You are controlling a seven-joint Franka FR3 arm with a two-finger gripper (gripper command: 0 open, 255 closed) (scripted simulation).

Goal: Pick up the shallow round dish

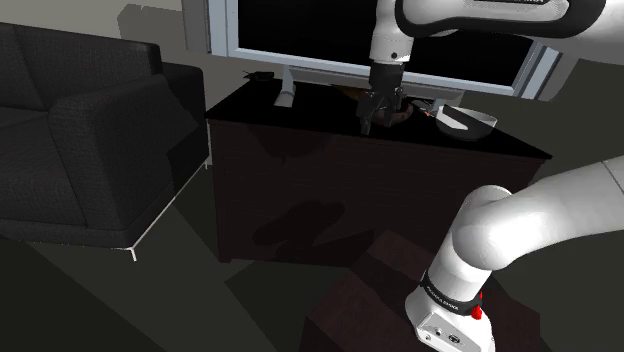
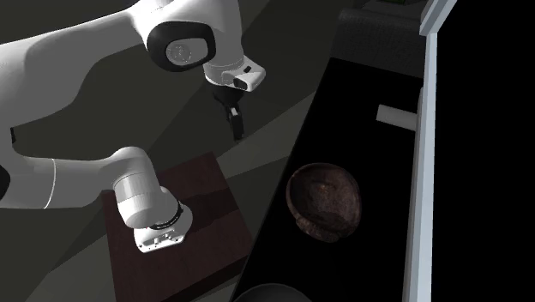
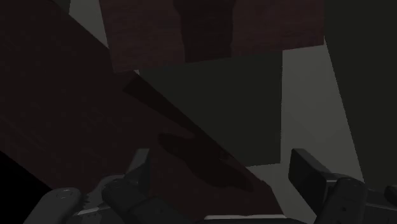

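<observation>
The shallow round dish point(image 2: 324, 202) is dark brown and mottled, and rests on the black top of a dark cabinet point(image 2: 377, 172). In the shoulder view the dish point(image 1: 409, 116) shows partly behind my gripper point(image 1: 372, 124). From the second exterior view my gripper point(image 2: 238, 130) hangs over the floor, off the cabinet's front edge, up and left of the dish and apart from it. In the wrist view my gripper point(image 3: 222, 170) is open, its fingers point(image 3: 137, 167) wide apart with nothing between them, looking down on dark wood panels and grey floor.
A pale bowl point(image 1: 466, 122) sits on the cabinet to the dish's right in the shoulder view. A white object point(image 1: 287, 91) and a small black one point(image 1: 262, 76) lie farther left. A black sofa point(image 1: 80, 130) stands left of the cabinet. A window point(image 1: 330, 30) backs it.
</observation>
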